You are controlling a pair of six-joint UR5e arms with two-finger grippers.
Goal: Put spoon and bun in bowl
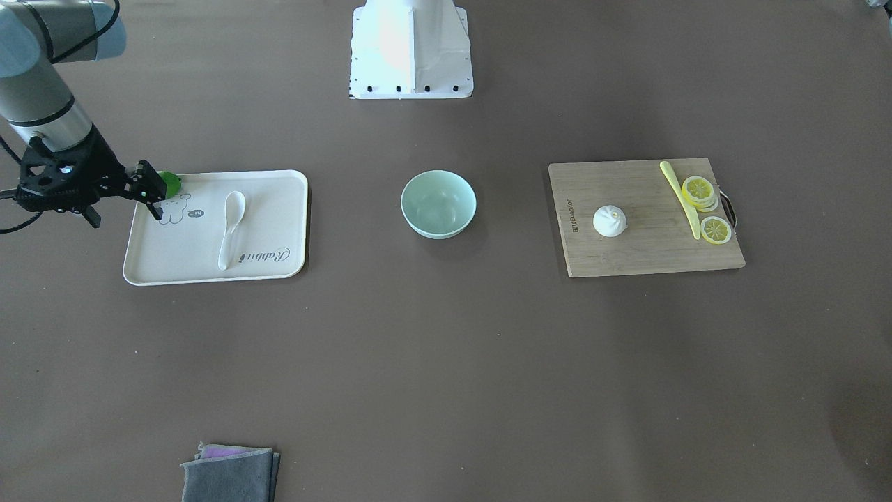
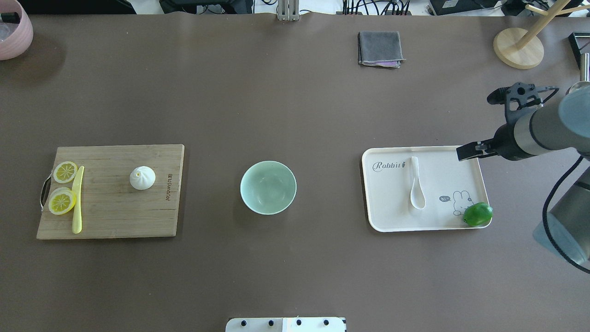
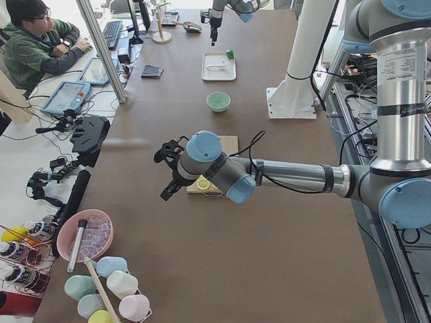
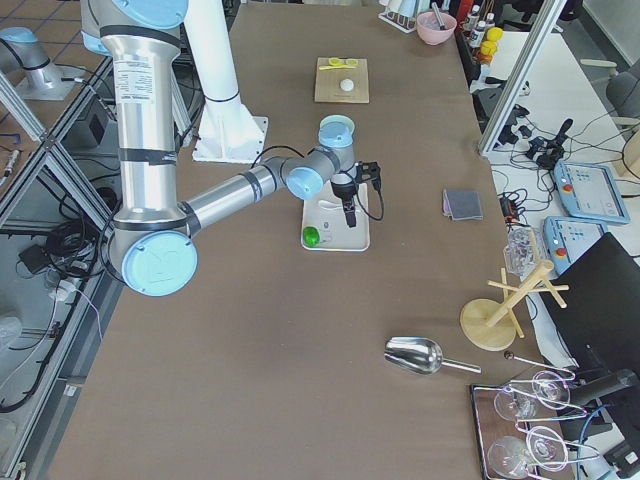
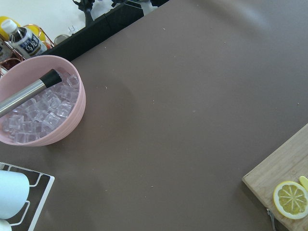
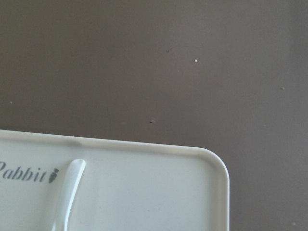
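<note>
The white spoon lies on a cream tray, scoop toward the robot; it also shows in the front view and the right wrist view. The white bun sits on a wooden cutting board. The empty mint-green bowl stands between tray and board. My right gripper hovers over the tray's far right corner, looks open and holds nothing. My left gripper shows only in the left side view, above bare table past the board's outer end; it is open.
A green lime sits on the tray's near right corner. A yellow-green knife and lemon slices lie on the board's left end. A folded grey cloth, a wooden stand and a pink ice bowl stand at the far edge.
</note>
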